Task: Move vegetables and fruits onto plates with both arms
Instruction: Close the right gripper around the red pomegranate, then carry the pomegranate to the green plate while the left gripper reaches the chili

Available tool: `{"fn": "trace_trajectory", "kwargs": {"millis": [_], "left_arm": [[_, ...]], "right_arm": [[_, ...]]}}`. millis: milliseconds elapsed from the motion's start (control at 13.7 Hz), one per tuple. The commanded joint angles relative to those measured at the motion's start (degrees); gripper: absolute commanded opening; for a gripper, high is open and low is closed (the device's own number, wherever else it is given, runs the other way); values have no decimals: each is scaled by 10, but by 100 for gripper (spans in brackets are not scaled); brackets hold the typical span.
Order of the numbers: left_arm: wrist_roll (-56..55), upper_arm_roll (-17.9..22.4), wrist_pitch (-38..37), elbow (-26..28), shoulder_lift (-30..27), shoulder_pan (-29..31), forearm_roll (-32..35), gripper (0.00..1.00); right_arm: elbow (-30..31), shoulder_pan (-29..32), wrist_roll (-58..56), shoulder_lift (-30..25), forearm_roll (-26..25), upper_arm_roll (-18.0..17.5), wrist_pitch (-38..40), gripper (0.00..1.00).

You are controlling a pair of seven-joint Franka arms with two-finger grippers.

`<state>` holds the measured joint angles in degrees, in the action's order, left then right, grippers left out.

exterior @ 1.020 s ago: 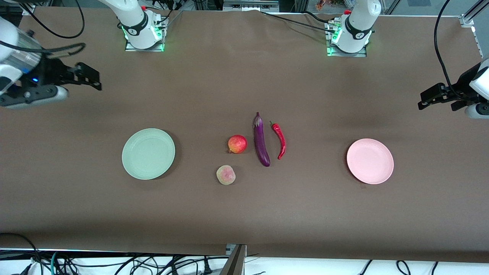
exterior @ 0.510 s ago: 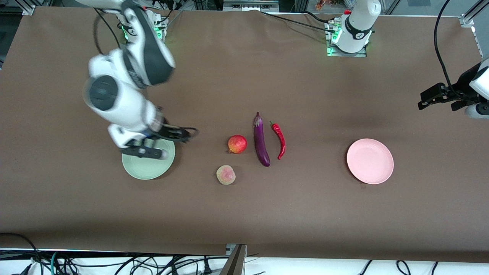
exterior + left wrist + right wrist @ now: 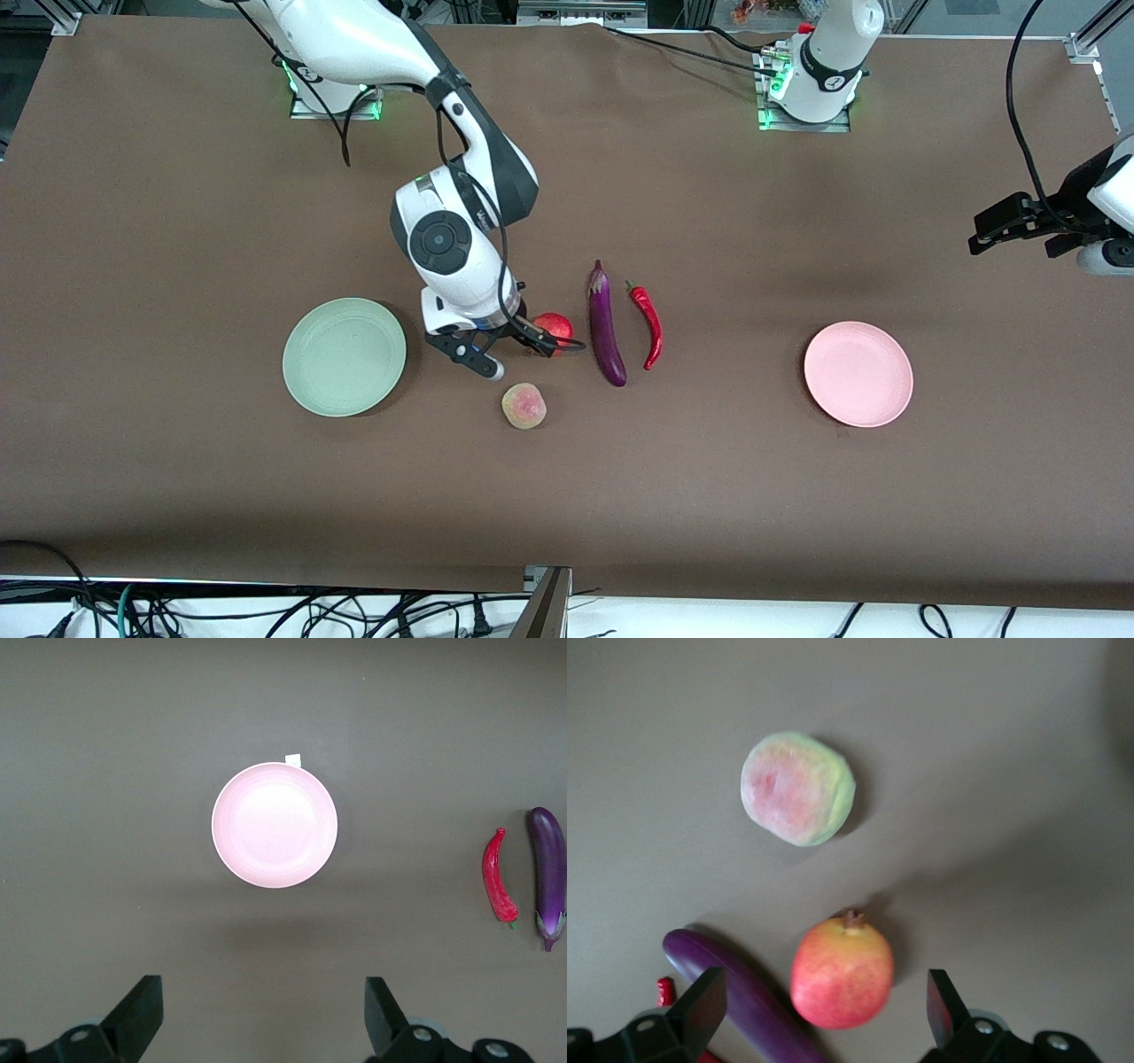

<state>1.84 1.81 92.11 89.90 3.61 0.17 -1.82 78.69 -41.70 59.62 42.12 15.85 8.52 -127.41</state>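
Peach (image 3: 524, 406) lay nearest cam, w/ red-orange fruit (image 3: 555, 326) at its 1 o'clock. Right gripper (image 3: 505, 347) hung over that fruit, fingers wide, holding nothing. Eggplant (image 3: 606, 324) & chili (image 3: 648, 323) alongside. Green plate (image 3: 344, 356) & pink plate (image 3: 858, 373) both bare. Left gripper (image 3: 1010, 224) waited at table's end, spread open, nothing held.

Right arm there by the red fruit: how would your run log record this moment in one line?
right gripper: open, over red fruit | left gripper: open, waiting | plates: bare | nothing moved yet
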Motion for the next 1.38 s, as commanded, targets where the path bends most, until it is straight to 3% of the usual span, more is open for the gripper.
{"fn": "trace_trajectory", "kwargs": {"millis": [0,656,728,801,947,1020,1166,1311], "left_arm": [[13,-2,-10,-17,10,3,8,100],[13,-1,-24,-17,21,8,2,100],[16,-1,-28,-17,24,12,1,100],[14,-1,-32,-16,24,13,1,100],[14,-3,-36,-19,32,10,7,100],[14,-4,-36,-17,35,9,7,100],[18,-8,-35,-21,63,0,2,100],[-3,-13,-34,-19,84,-24,0,100]], "right_arm": [[-19,-1,44,33,17,-9,-37,100],[-12,-29,92,96,18,-16,-109,99],[-11,-29,92,96,18,-16,-108,92],[-11,-29,92,96,18,-16,-108,76],[-12,-27,77,89,16,-15,-101,34],[-12,-22,69,80,10,-12,-79,21],[-16,-5,-7,41,9,2,14,19],[-16,14,-105,0,10,40,111,19]]}}
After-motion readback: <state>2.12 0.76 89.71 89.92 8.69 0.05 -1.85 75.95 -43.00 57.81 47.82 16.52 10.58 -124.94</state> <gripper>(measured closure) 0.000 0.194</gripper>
